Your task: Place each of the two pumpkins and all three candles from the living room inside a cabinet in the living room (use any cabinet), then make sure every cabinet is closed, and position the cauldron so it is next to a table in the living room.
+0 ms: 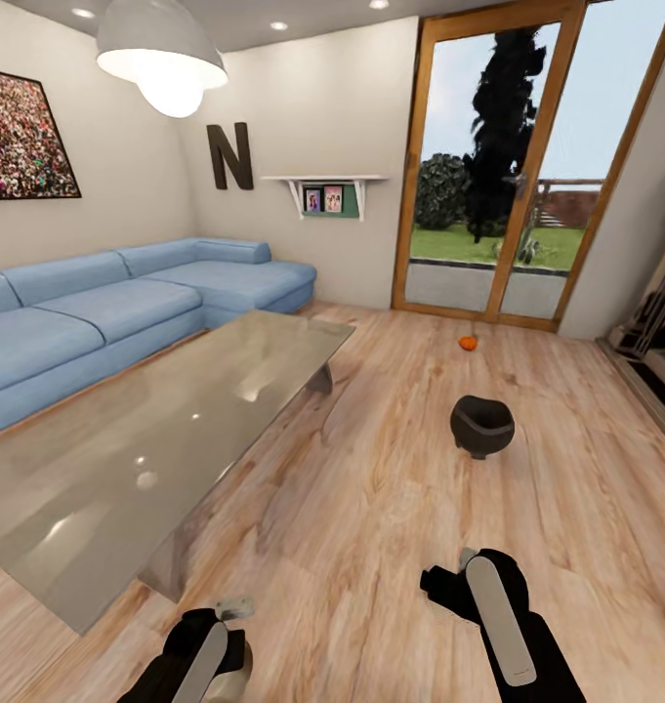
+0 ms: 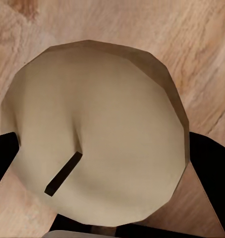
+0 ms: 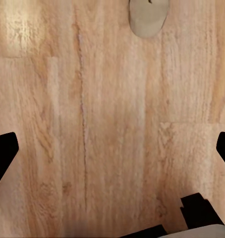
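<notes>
Left gripper (image 2: 100, 148) pinches a candle (image 2: 95, 134), right gripper (image 3: 112, 148) hangs spread over floor (image 3: 92, 124), cauldron (image 1: 482, 425) centre-right of the head view.

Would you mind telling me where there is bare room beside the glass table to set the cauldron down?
The widest bare floor lies between the glass table and the cauldron. More lies between the cauldron and the far pumpkin. It is tighter on the table's other side, where the blue sofa runs close alongside.
</notes>
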Robot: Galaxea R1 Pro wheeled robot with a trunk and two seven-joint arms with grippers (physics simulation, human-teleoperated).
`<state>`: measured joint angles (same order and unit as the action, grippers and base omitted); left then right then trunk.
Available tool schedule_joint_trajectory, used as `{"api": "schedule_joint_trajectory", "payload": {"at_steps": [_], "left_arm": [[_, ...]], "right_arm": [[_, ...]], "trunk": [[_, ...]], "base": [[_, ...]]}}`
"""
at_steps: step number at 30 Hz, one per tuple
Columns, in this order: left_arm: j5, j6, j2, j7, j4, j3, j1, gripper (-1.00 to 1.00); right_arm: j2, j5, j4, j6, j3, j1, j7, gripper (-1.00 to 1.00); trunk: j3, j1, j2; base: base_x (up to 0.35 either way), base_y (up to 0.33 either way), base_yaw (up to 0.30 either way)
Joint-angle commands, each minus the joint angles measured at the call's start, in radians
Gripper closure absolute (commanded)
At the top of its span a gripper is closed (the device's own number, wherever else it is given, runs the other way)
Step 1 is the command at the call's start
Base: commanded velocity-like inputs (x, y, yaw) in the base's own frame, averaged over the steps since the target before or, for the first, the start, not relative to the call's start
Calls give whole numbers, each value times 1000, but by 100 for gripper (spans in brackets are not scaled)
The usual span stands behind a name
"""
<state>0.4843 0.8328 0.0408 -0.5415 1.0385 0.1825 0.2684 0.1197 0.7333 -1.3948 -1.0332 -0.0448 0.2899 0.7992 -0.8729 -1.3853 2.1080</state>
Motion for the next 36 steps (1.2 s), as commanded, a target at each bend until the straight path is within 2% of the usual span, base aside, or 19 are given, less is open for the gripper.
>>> {"api": "schedule_joint_trajectory", "payload": {"at_steps": [1, 10, 17, 27, 31, 36], "left_arm": [[-1, 0, 0, 0, 0, 0, 0, 100], [0, 0, 1, 0, 0, 0, 0, 100], [0, 1, 1, 2, 0, 0, 0, 100], [6, 0, 1, 13, 7, -4, 0, 100], [11, 0, -1, 16, 15, -12, 0, 100], [13, 5, -2, 19, 45, -18, 0, 100]], "right_arm": [[0, 0, 0, 0, 0, 0, 0, -100], [-1, -1, 10, 2, -3, 0, 0, -100], [-2, -3, 34, 2, -3, 0, 0, -100], [-2, -2, 38, 2, -3, 0, 0, -100], [-28, 1, 49, 24, -4, -1, -1, -100], [-57, -1, 129, 91, -4, 6, -1, -100]], "trunk": [[0, 0, 0], [0, 0, 0], [0, 0, 0], [0, 0, 0], [-6, -8, 14], [-22, -27, 49]], "base": [[328, 0, 0], [328, -14, 0], [267, -198, 0], [48, -81, 0], [1, -2, 0], [0, 0, 0]]}}
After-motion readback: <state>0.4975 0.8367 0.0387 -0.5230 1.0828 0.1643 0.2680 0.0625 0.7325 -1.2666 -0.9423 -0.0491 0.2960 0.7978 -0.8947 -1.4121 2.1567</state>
